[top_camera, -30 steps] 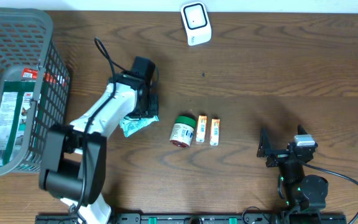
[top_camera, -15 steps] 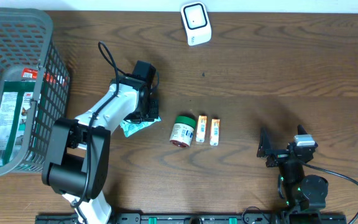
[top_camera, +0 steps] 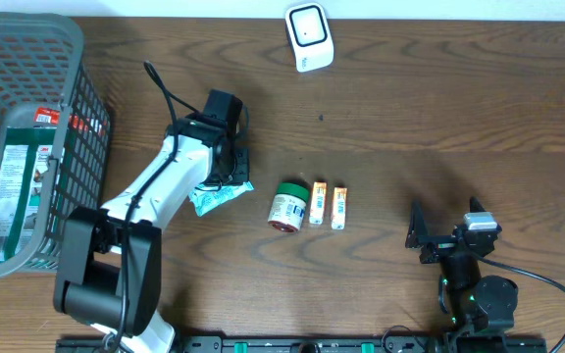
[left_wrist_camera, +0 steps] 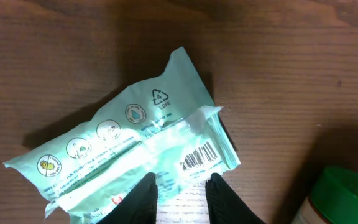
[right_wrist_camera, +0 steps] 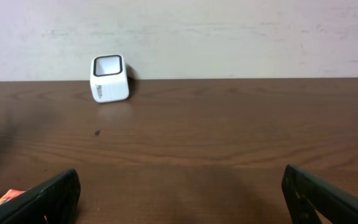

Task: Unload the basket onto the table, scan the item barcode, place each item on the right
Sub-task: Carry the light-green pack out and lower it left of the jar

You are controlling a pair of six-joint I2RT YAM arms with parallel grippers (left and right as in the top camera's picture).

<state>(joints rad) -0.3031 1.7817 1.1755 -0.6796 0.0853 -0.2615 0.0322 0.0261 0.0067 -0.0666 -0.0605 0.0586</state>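
Since a second ago the left arm [top_camera: 155, 191] has swung its lower links toward 8 o'clock, nearer the table's front edge, while its wrist has stayed over the same spot and the green packet [left_wrist_camera: 123, 134] has barely shifted. The arm now reaches from the front edge at 7 o'clock up toward 11 o'clock, bent at the elbow, with the wrist pointing down onto the packet. The left gripper [left_wrist_camera: 181, 186] has its two dark fingers drawn close together at the packet's near edge with a white strip of the wrapper between them; whether they actually pinch it cannot be told. The packet lies flat on the wooden table [top_camera: 439, 108] left of centre, its barcode [left_wrist_camera: 199, 155] facing up, just beyond the fingers. The wire basket [top_camera: 67, 59] stands at 9 o'clock, close to the arm's elbow. Bare wood opens toward 12 and 3 o'clock, up to the white scanner [top_camera: 309, 36] at the far edge. At 3 o'clock of the packet sit a green-lidded jar [top_camera: 287, 206] and two orange sticks [top_camera: 329, 205]. The right gripper [right_wrist_camera: 180, 186] rests at 5 o'clock, jaws spread wide and holding nothing.
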